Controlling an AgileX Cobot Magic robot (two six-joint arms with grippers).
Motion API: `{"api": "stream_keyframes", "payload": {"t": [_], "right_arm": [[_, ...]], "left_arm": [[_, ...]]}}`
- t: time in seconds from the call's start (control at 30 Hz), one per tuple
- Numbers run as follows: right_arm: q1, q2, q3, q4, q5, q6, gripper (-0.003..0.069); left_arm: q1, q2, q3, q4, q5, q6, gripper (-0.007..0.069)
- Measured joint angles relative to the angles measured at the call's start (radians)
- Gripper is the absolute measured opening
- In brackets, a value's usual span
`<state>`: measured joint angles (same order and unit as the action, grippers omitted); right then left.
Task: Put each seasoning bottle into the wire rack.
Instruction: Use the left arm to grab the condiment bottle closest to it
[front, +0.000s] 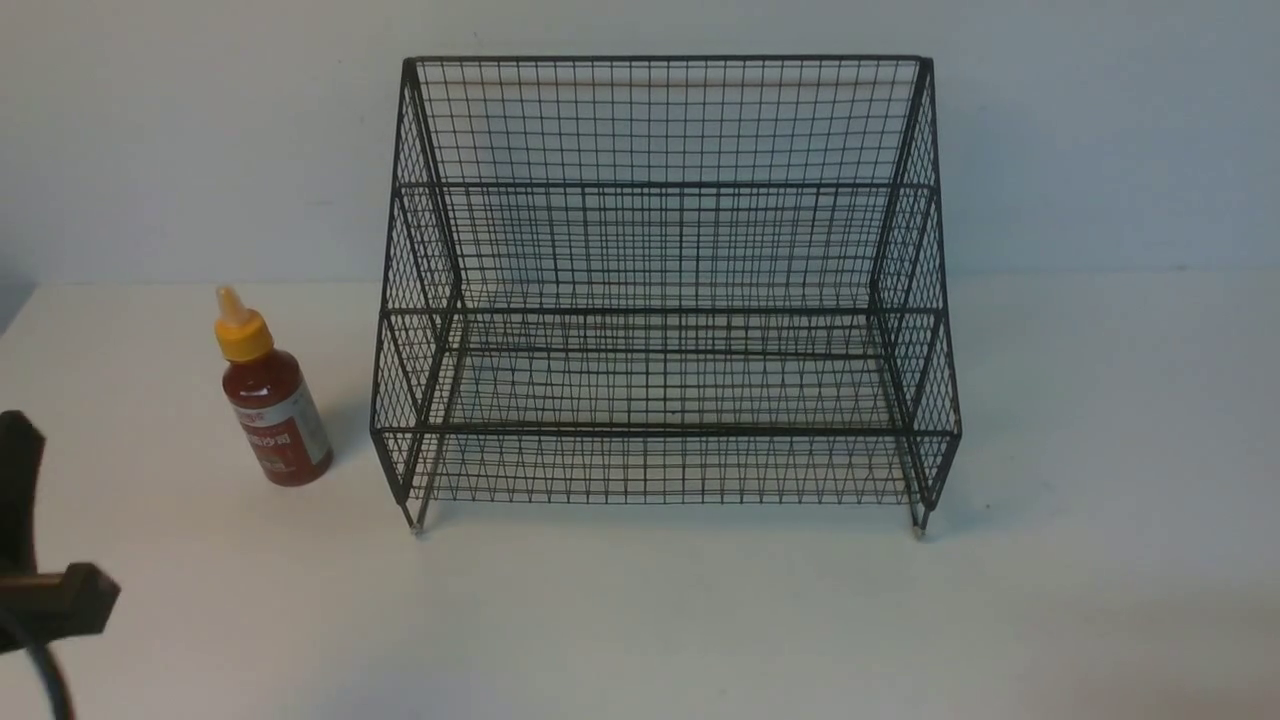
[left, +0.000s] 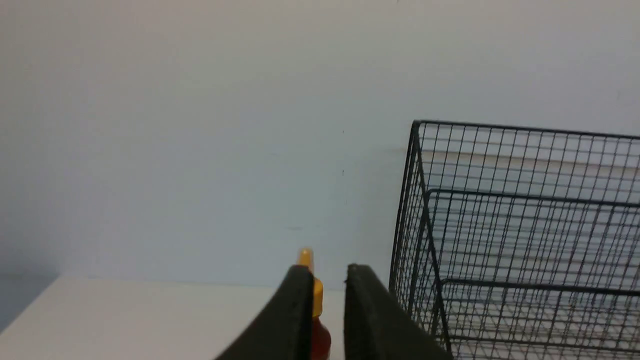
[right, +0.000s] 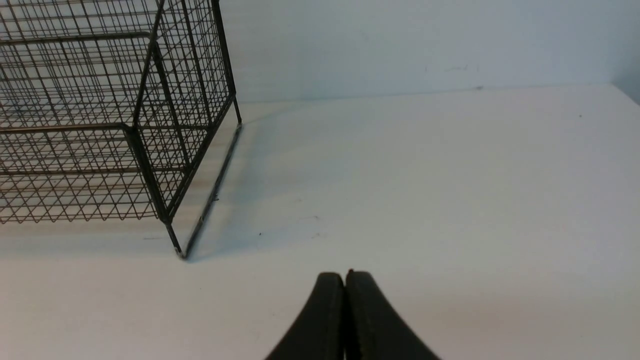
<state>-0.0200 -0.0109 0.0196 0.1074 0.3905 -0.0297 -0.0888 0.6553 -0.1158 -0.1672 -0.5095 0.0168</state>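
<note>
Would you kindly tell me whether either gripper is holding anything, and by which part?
Nothing is held. The seasoning bottle stands untouched beside the wire rack; left gripper and right gripper are empty.

Front view high, toward the wall; both wrist views low, forward; wire rack in all three.

The left gripper has its two dark fingers a little apart, with a narrow gap between them and nothing held. The right gripper has its fingers pressed fully together, tip to tip, and holds nothing.
</note>
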Motion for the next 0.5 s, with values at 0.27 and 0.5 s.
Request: {"api": "stream_keyframes", "payload": {"t": [0.27, 0.5], "right_arm": [[0.0, 0.0, 0.0, 0.0, 0.0, 0.0, -0.0013], [0.0, 0.0, 0.0, 0.0, 0.0, 0.0, -0.0013]], "left_arm": [[0.0, 0.373, -0.147, 0.0, -0.118, -0.007, 0.0355], [0.0, 0.617, -0.276, 0.0, -0.168, -0.007, 0.0474]]}}
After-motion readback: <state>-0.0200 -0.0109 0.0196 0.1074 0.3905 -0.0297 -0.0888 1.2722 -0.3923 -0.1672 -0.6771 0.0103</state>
